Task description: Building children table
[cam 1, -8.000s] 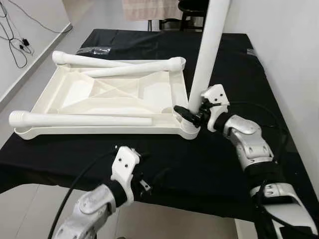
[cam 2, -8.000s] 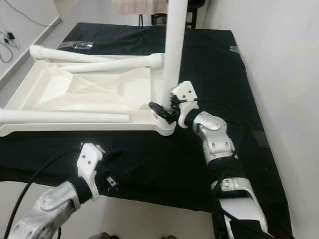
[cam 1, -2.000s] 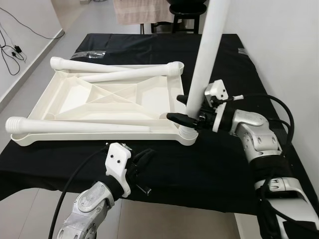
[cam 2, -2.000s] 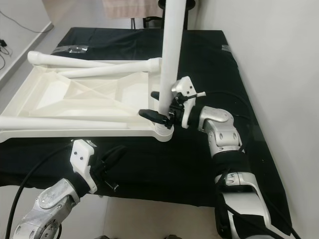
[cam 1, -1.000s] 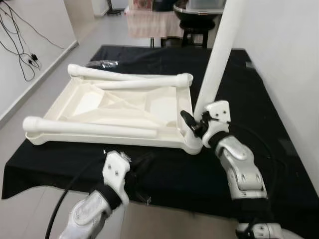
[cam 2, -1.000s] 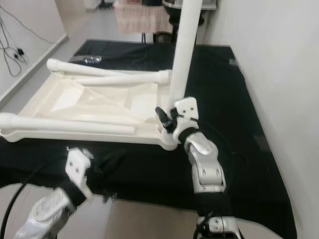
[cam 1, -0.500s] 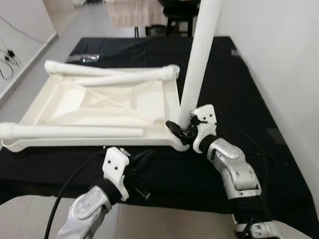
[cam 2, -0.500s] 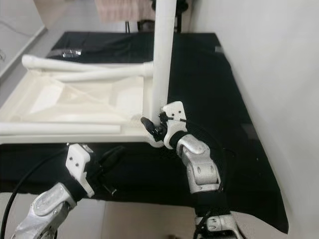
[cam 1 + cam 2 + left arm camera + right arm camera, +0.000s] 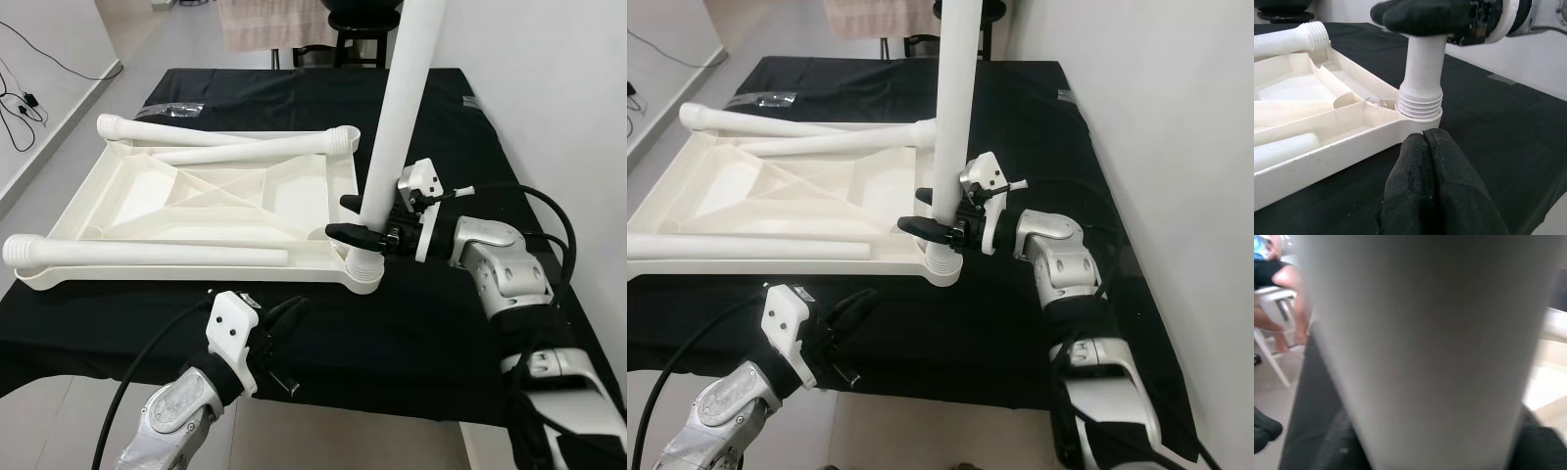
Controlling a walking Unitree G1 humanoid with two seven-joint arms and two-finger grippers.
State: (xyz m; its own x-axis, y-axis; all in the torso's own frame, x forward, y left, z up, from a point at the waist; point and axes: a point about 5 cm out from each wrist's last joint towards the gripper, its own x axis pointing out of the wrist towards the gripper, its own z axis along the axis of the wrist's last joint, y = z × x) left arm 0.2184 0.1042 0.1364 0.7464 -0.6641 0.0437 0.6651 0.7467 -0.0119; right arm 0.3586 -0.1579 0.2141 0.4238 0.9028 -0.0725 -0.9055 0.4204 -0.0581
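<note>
Your right gripper (image 9: 364, 227) clasps the upright leg (image 9: 399, 108), likely screwing it into the top (image 9: 196, 196); left gripper (image 9: 1425, 142) pinched empty.

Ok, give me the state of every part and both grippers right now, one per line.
Tabletop: upside down on the black cloth.
Upright leg: standing in the corner socket, threads still showing.
Three loose legs: lying on the tabletop, unattached.
Right gripper: shut on the upright leg, low down.
Left gripper: shut, empty, at the near table edge.
</note>
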